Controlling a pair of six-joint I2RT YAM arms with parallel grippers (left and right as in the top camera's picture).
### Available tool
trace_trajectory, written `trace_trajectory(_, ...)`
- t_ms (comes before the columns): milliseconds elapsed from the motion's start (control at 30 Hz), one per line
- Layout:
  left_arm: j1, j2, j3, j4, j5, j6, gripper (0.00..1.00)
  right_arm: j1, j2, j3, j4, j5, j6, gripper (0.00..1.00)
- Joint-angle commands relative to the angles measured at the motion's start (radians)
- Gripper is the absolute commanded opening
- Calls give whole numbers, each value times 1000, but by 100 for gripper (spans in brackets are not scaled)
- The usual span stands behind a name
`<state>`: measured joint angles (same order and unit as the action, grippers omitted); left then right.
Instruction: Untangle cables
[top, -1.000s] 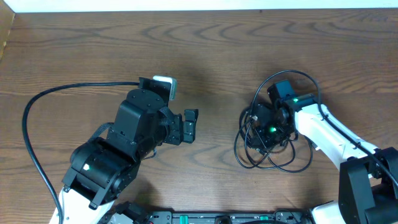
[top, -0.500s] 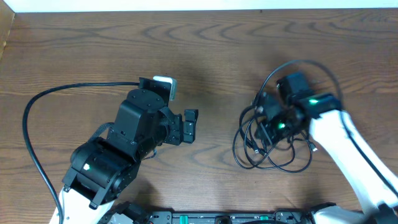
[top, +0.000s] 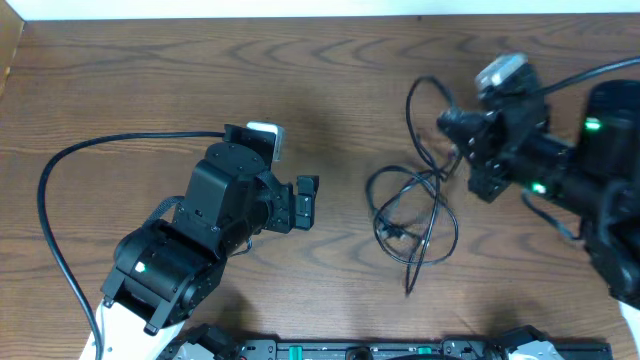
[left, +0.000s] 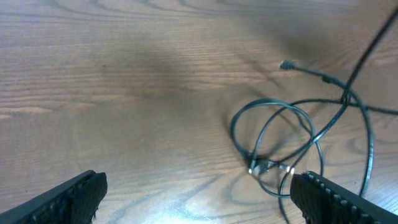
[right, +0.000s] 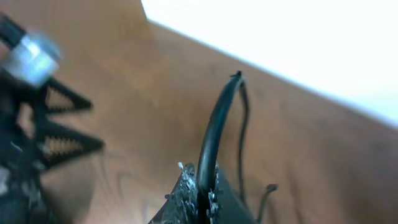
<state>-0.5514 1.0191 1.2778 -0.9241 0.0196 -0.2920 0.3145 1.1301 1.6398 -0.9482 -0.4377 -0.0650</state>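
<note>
The thin black cables (top: 412, 212) lie in loose loops right of the table's middle, with one strand rising toward my right gripper (top: 450, 124). That gripper is lifted above the table and shut on a cable (right: 219, 122), which stands up from between its fingers (right: 204, 198). In the left wrist view the loops (left: 278, 140) and small plugs lie ahead and to the right of my left gripper (left: 199, 200). Its fingers are wide open and empty. In the overhead view my left gripper (top: 304, 202) sits well left of the cables.
The thicker black cable of the left arm (top: 70, 160) arcs over the table's left side. A white wall edge (top: 300, 10) runs along the far side of the table.
My right gripper has risen and moved right and away, pulling a cable with it. The clump has stretched out into looser loops. The left arm has not moved.
</note>
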Motion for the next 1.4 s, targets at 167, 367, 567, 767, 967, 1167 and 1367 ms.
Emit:
trace_trajectory(167,5,1,22,-3,-13,-2,99,7,9,141,94,2,92,1)
trace_trajectory(367,5,1,22,-3,-13,-1,99,7,9,163,146,2,94,1)
trace_trajectory(567,5,2,22,-3,-13,-2,99,7,9,167,260,45,76,1)
trace_trajectory(767,5,2,22,-3,-13,-2,99,7,9,167,357,189,10,1)
trace_trajectory(967,5,2,22,-3,-13,-1,99,7,14,167,388,555,-96,1)
trace_trajectory(1167,5,2,22,-3,-13,-1,99,-29,46,167,377,882,-207,1)
trace_trajectory(1367,5,2,22,-3,-13,-1,99,-180,92,167,333,974,-208,1)
